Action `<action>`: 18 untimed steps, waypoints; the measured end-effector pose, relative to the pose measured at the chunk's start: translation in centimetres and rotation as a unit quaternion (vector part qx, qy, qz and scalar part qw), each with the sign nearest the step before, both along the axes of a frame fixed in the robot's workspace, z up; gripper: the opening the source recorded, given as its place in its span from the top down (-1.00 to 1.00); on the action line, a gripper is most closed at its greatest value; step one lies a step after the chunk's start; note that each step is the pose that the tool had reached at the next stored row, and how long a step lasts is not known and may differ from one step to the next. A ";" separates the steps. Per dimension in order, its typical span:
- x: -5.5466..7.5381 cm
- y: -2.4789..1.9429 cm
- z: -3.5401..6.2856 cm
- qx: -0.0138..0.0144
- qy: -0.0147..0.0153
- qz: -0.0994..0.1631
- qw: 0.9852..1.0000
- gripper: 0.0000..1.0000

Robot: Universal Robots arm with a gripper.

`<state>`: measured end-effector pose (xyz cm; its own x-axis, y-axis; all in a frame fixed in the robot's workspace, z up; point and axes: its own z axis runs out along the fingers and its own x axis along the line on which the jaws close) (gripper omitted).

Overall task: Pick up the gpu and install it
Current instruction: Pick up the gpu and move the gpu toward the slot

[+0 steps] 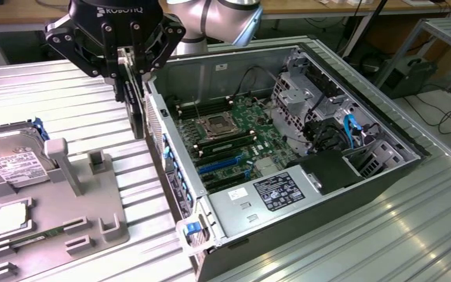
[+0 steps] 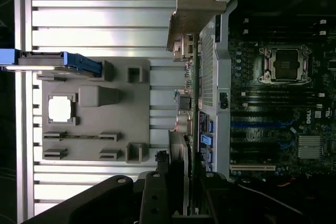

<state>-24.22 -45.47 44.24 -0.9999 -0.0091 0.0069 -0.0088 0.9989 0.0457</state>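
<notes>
Ribbed metal bench (image 1: 69,100) with an open PC case (image 1: 209,73) lying on its side. That's the whole setup, besides a grey tray of parts and the robot.

The gripper (image 1: 131,73) is clamped narrow on the gpu (image 1: 135,114), fingers pinching the two flat faces. The card hangs straight down from the fingertips, edge-on to the exterior camera. It's in the air just outside the case's back wall, on the side away from the motherboard (image 1: 241,138) – I can't tell if it's touching that wall.

From the wrist view the gpu (image 2: 193,93) runs away from the gripper (image 2: 186,182) as a thin line. Its metal bracket (image 2: 191,19) is at the end farthest from the fingers.

Inside the case, beyond the wall from the gripper and lower down, the CPU socket (image 1: 214,124) sits uncovered. The blue slots (image 1: 219,166) are a bit further along the board, and the PSU (image 1: 276,191) is past those, well away from the gripper.

On the other side of the gripper, toward the exterior view's left and lower, there's a grey tray (image 1: 92,205) on the bench. A hard drive (image 1: 10,161) stands tilted in it at the end nearest the gripper, and a square chip (image 1: 10,214) lies flat in a pocket further off. A memory stick (image 2: 81,136) lies in its holders past the chip – none of those are near the fingers.
</notes>
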 end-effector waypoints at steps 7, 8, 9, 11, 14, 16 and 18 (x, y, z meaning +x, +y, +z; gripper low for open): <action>0.4 0.00 -0.07 0.000 -0.001 0.000 1.000 0.45; 0.4 0.00 -0.08 0.000 -0.001 0.000 1.000 0.45; 0.5 0.00 -0.08 0.000 -0.001 0.000 1.000 0.45; 0.6 0.00 -0.09 0.000 -0.002 0.000 1.000 0.45; 0.8 0.00 -0.12 0.000 -0.002 0.000 1.000 0.45; 1.1 0.00 -0.15 0.000 -0.002 0.000 1.000 0.45; 1.6 0.00 -0.18 0.000 -0.002 0.000 1.000 0.45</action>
<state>-22.65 -45.46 44.07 -1.0000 -0.0094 0.0028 -0.0093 0.9989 0.0456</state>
